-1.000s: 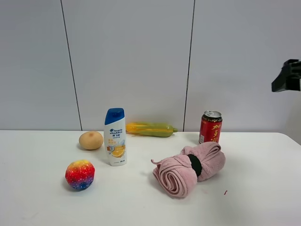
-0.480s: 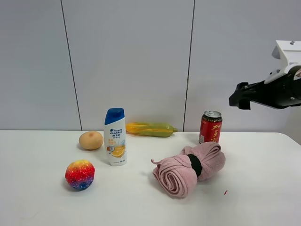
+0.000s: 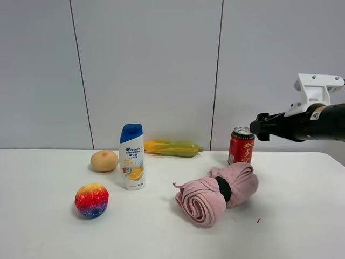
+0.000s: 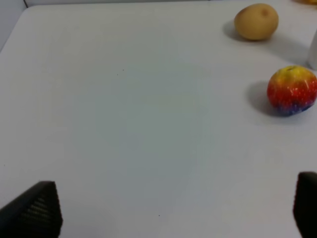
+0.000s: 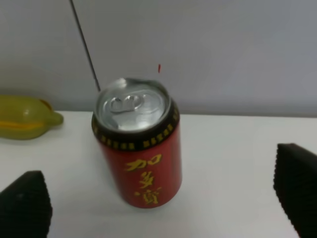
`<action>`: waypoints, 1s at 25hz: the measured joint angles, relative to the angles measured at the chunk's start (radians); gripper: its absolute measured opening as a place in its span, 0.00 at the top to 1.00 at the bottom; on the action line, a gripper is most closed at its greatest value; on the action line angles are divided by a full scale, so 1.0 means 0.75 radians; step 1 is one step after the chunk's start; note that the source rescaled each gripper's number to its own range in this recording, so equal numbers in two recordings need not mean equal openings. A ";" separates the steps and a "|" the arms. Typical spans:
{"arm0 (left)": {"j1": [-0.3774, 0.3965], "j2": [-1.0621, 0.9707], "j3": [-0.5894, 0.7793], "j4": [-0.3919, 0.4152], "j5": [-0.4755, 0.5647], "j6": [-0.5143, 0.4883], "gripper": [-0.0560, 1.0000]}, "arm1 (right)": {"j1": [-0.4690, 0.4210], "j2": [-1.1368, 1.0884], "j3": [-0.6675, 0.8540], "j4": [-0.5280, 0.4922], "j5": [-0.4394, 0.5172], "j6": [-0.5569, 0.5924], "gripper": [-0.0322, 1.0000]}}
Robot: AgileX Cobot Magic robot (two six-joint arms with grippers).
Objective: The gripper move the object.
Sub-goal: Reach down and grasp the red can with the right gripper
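The red can (image 3: 241, 145) with yellow characters and a silver top stands upright at the back of the white table (image 3: 302, 216), behind a rolled pink towel. My right gripper (image 3: 260, 124), black with a white bracket on top, hovers in the air just right of and slightly above the can. In the right wrist view the can (image 5: 137, 151) stands ahead between the two wide-apart black fingertips (image 5: 25, 208), untouched. The right gripper is open and empty. My left gripper (image 4: 173, 210) is open over bare table and does not show in the exterior view.
A white shampoo bottle with a blue cap (image 3: 132, 157), a potato (image 3: 104, 161), a multicoloured ball (image 3: 91, 199), a yellow-green corn cob (image 3: 171, 148) and the rolled pink towel (image 3: 216, 192) lie on the table. The wall stands right behind the can.
My right arm has come in from the right edge, moving left and down towards the can. The can and the other objects have not moved.
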 joint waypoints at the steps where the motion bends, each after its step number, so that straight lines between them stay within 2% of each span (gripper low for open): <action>1: 0.000 0.000 0.000 0.000 0.000 0.000 0.00 | 0.000 0.020 0.000 0.000 -0.024 0.000 0.00; 11: 0.000 0.000 0.000 0.000 0.000 0.000 0.00 | 0.000 0.137 -0.001 0.046 -0.192 -0.012 0.00; 19: 0.000 0.000 0.000 0.000 0.000 0.000 0.00 | 0.000 0.203 -0.001 0.051 -0.333 -0.126 0.00; 25: 0.000 0.000 0.000 0.000 0.000 0.000 0.00 | 0.000 0.282 -0.051 0.051 -0.374 -0.138 0.00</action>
